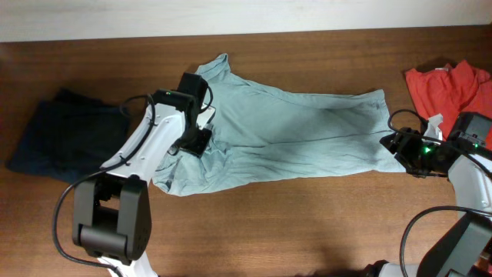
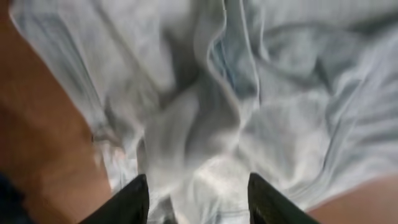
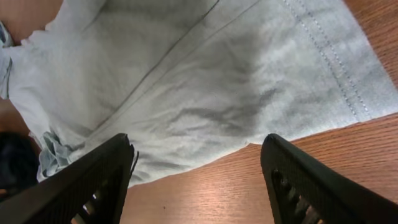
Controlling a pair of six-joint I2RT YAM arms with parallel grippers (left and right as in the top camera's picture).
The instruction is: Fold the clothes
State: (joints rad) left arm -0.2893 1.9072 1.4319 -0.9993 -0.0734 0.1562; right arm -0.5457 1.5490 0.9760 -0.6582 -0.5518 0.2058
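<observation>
The pale green garment (image 1: pixel 307 131) lies spread along the middle of the bench (image 1: pixel 307 231), running from left of the middle towards the right edge and sitting somewhat closer to the far edge than the near one. It looks like shorts or light trousers, but I cannot tell which. The left gripper (image 2: pixel 196 186) hangs over the bunched end towards the left edge, its fingers parted with nothing pinched between them. That wrist view is blurred, so I cannot tell whether the tips touch the cloth. The right gripper (image 3: pixel 198 146) stands at the end towards the right edge, spread wide and empty, with the stitched hem (image 3: pixel 336 68) just beyond its fingers.

From the fine wrinkles and the way it lies flat to the wood, I judge the cloth thin, soft and light. It has no stiffness, so any lifted part will likely sag and drag the rest along. It is not fragile, and it probably slides over the wood easily enough. The best holds seem to be the doubled, stitched hem at its corners and the thicker bunched band at the left end. A low pinch there should catch every layer, whereas a grip mid-panel would likely lift only the top sheet.

A dark garment (image 1: pixel 65 135) lies by the left edge and a red garment (image 1: pixel 450 85) lies at the far right corner, both apart from the green one
</observation>
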